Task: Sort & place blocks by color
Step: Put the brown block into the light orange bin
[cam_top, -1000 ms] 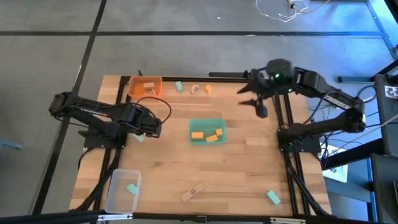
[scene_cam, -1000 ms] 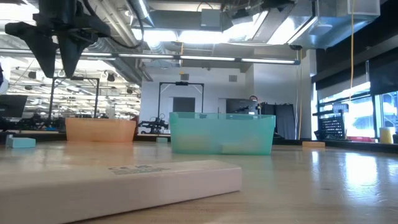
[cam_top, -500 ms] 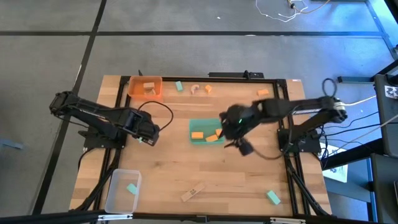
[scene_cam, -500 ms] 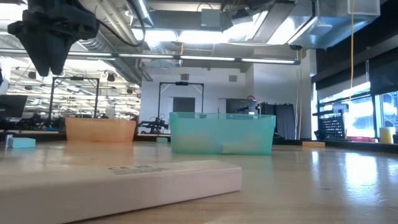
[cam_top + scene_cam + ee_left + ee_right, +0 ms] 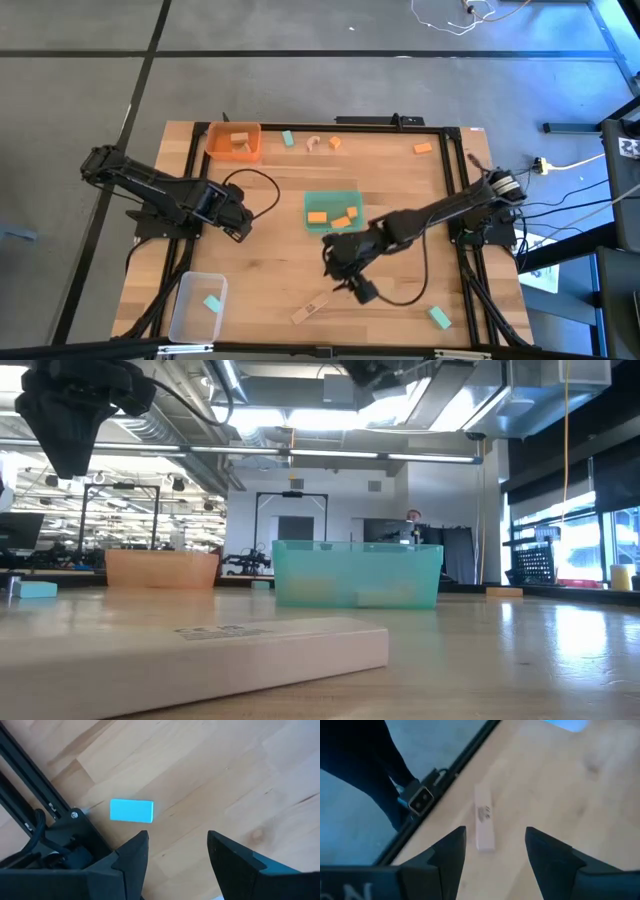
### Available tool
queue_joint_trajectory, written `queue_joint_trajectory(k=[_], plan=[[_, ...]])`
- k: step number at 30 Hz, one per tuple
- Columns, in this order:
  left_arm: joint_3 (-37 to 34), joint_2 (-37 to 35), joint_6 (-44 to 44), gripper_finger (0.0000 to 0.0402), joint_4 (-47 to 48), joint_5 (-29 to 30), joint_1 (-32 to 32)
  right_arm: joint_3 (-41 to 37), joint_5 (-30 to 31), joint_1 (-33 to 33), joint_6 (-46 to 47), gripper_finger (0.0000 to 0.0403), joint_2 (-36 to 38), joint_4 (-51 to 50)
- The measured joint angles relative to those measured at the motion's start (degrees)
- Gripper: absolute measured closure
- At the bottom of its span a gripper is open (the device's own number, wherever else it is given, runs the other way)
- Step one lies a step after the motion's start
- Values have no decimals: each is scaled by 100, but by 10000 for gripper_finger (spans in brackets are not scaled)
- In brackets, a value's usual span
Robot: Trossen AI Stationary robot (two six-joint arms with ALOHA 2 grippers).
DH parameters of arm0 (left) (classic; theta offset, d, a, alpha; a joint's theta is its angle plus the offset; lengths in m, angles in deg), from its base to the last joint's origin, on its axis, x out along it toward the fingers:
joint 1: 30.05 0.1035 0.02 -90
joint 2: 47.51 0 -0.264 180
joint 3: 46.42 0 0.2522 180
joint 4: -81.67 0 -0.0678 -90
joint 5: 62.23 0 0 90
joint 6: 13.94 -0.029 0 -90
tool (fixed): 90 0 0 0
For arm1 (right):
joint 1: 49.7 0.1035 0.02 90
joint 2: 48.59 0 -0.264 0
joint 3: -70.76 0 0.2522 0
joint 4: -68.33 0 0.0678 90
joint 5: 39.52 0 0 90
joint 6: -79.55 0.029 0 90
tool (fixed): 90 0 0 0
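Note:
My left gripper (image 5: 177, 851) hangs open over the table's left part (image 5: 236, 216), pointing down; a mint-green block (image 5: 131, 811) lies flat on the wood just beyond its fingertips. My right gripper (image 5: 495, 845) is open too and reaches out over the table's middle (image 5: 338, 265), slanting down toward a long pale wood block (image 5: 484, 825) that lies flat near the front edge (image 5: 310, 310). In the low view this block (image 5: 200, 650) fills the foreground and the left gripper (image 5: 70, 420) hangs at the upper left. Neither gripper touches a block.
A green tray (image 5: 345, 192) in the middle holds orange blocks. An orange tray (image 5: 215, 150) at the far left holds pale wood pieces; a clear tray (image 5: 190, 325) at the near left holds a mint block. Loose blocks lie along the far edge (image 5: 335, 143) and at the near right (image 5: 440, 317).
My right gripper has swept from the table's far right, over the green tray, toward the near edge, sinking and tipping down, and now nears the long pale wood block. My left gripper has shifted a little toward the near edge and rolled about its own axis. Both stayed open.

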Motion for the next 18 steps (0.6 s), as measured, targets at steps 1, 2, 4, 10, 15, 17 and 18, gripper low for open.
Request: queue_joint_trajectory(k=[1, 2, 4, 10, 15, 17, 18], plan=[[0, 0, -11, 208, 0, 0, -29, 0, 0, 42, 66, 199, -102, 83], [0, 0, -10, 208, -2, 2, -56, 0, 7, 79, 152, 199, -216, 134], [0, 0, -9, 208, -2, 4, -105, 0, 90, 164, 295, 199, -458, 163], [0, 0, 37, 208, -7, 4, -249, 0, 146, 340, 315, 199, -1033, 488], [0, 0, 41, 208, -37, 2, -291, 0, 148, 386, 278, 199, -1320, 839], [0, 0, 44, 208, -35, 4, -291, 0, 157, 386, 155, 199, -1408, 894], [0, 0, 44, 208, -37, 4, -291, 0, 165, 384, 119, 199, -1476, 946]])
